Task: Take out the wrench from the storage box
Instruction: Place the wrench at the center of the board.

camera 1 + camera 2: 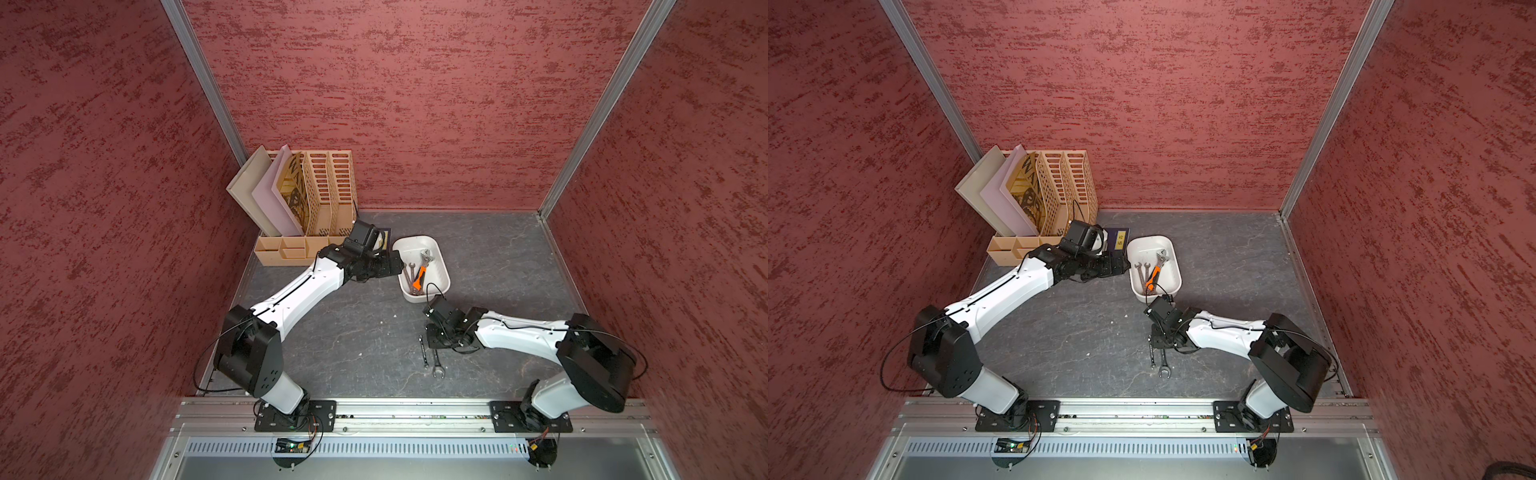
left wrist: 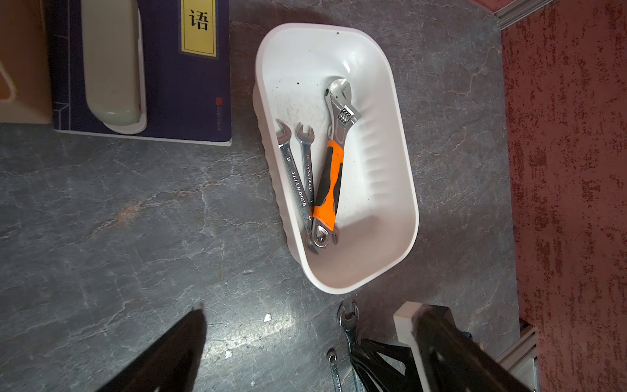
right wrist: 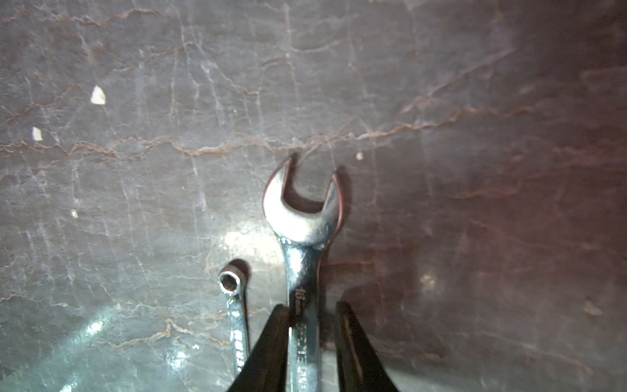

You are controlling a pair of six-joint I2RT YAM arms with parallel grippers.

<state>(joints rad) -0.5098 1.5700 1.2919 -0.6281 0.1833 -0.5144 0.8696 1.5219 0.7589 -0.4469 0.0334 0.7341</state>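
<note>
Nearest the robot's base, the right hand [image 3: 311,306] is low over the dark, veined worktop [image 3: 441,101], its fingers parted only narrowly on either side of the shaft of the big wrench [image 3: 303,217]. One finger is against the shaft and a slim gap shows at the other. This wrench lies flat on the worktop, outside the storage box, with its open end pointing away from the hand. "16" is stamped on the shaft, and the lettering below it is blurred and partly covered by the fingers. Just beside it lies a small wrench [image 3: 234,305] with a ring end, its stamped text unreadable and its lower part cut off. Both top views show the pair close together, partly under the hand. Further back stands the white storage box [image 2: 373,169], holding two plain wrenches [image 2: 295,176] fanned against an adjustable wrench [image 2: 334,163] with an orange and black grip. All three meet at the box's near end, and their engraving is too fine to read. The left hand [image 2: 308,310] hovers beside the box's left side, fingers spread wide with nothing between them. Behind it lies a dark blue book [image 2: 183,85] with a yellow label bearing the character "语". A pale oblong case [image 2: 112,68], cut off by the frame, rests on it. At the back left corner stands the peach file organizer [image 1: 328,187] with boards leaning in its slots.
</note>
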